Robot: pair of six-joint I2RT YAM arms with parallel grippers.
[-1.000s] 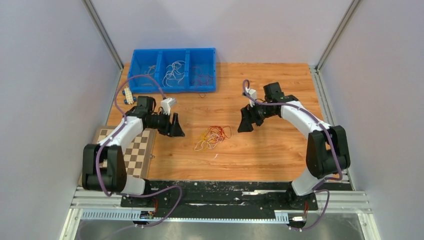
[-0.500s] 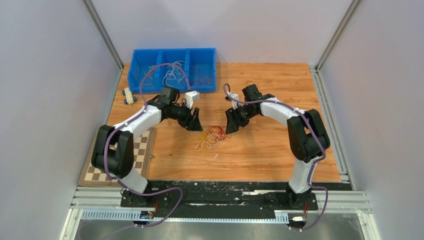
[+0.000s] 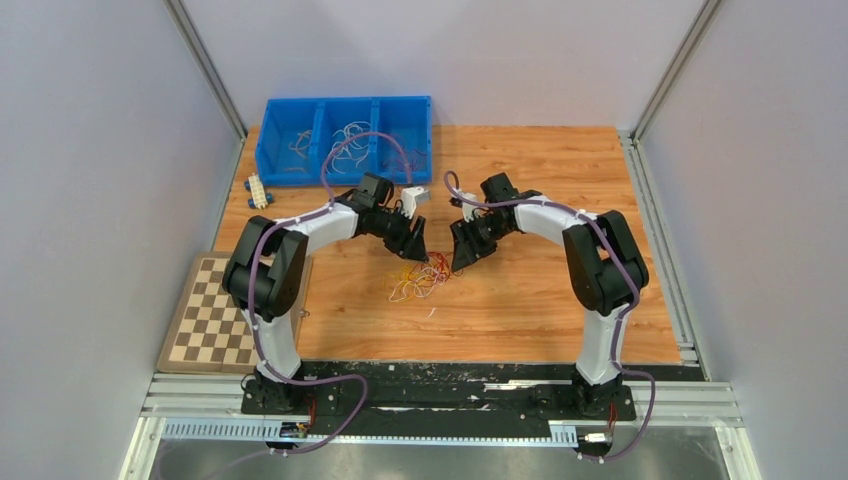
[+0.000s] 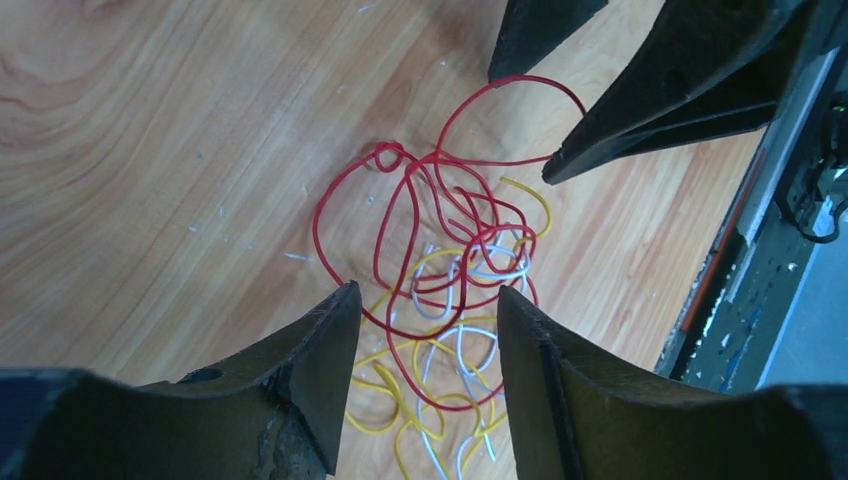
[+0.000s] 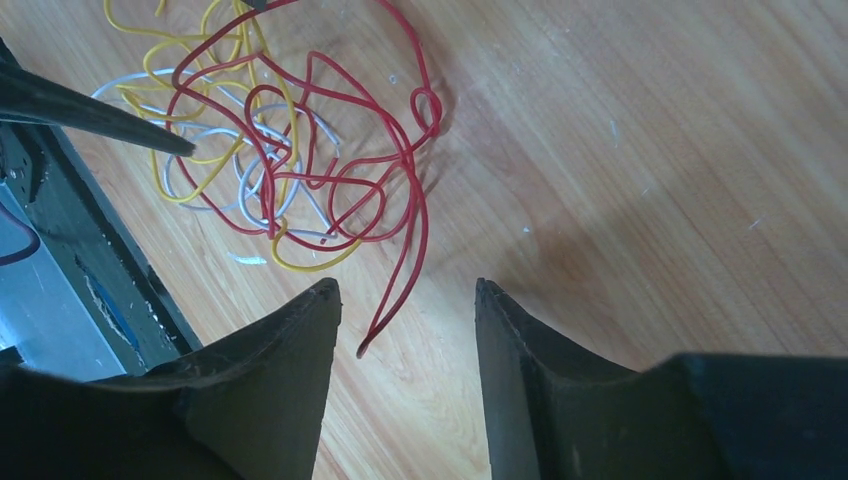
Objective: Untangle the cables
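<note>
A tangle of thin red, yellow and white cables [image 3: 422, 278] lies on the wooden table near its middle. My left gripper [image 3: 420, 245] hangs over the tangle's upper left edge, open. In the left wrist view its jaws [image 4: 427, 292] straddle red, yellow and white loops [image 4: 440, 230] without pinching them. My right gripper [image 3: 460, 255] stands open at the tangle's upper right. In the right wrist view a loop of red cable lies between its tips [image 5: 406, 285], apart from both, and the tangle [image 5: 280, 150] lies just beyond.
A blue three-compartment bin [image 3: 345, 178] at the back left holds more loose wires [image 3: 350, 138]. A chessboard [image 3: 215, 320] lies at the front left corner and a small white connector block [image 3: 258, 190] near the left edge. Grey walls enclose the table.
Both arms have swung inward from the sides to meet over the tangle. Both pairs of jaws have narrowed somewhat, the right more than the left.
</note>
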